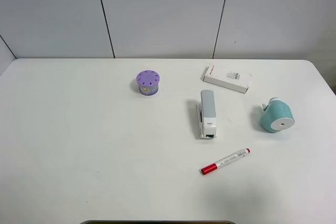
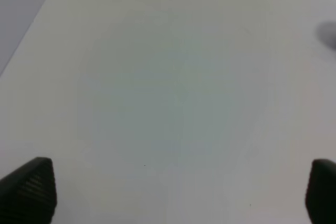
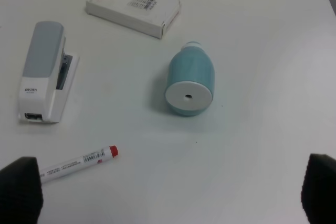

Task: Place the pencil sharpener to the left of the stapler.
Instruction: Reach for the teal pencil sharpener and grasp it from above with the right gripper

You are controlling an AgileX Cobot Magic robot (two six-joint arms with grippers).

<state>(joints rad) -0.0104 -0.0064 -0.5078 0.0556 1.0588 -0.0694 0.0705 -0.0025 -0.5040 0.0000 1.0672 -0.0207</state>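
Dark ribbed fingertips (image 3: 20, 190) of the right gripper (image 3: 169, 191) sit at the two near corners of its wrist view, spread wide with nothing between them. Just beyond the one fingertip lies a marker (image 3: 79, 162) with a red cap, touching nothing. Past it, the pencil sharpener (image 3: 190, 80) lies on its side on the table (image 1: 79, 145), its white round face (small centre hole showing) turned toward this camera. Bare tabletop separates it from the gripper. The stapler (image 3: 46, 72) lies well apart from the sharpener, and a white box (image 3: 134, 9) with red print lies beyond both.

From the high camera the sharpener lies to the right of the stapler, near the table's right edge. The stretch left of the stapler is bare as far as a purple container (image 1: 147, 82) with holes on top, farther back. Only this view shows that container sharply.

The left gripper (image 2: 175, 190) is likewise spread wide over plain tabletop. A blurred grey smudge (image 2: 328, 32) at the frame's edge may be some object, though I cannot tell which.
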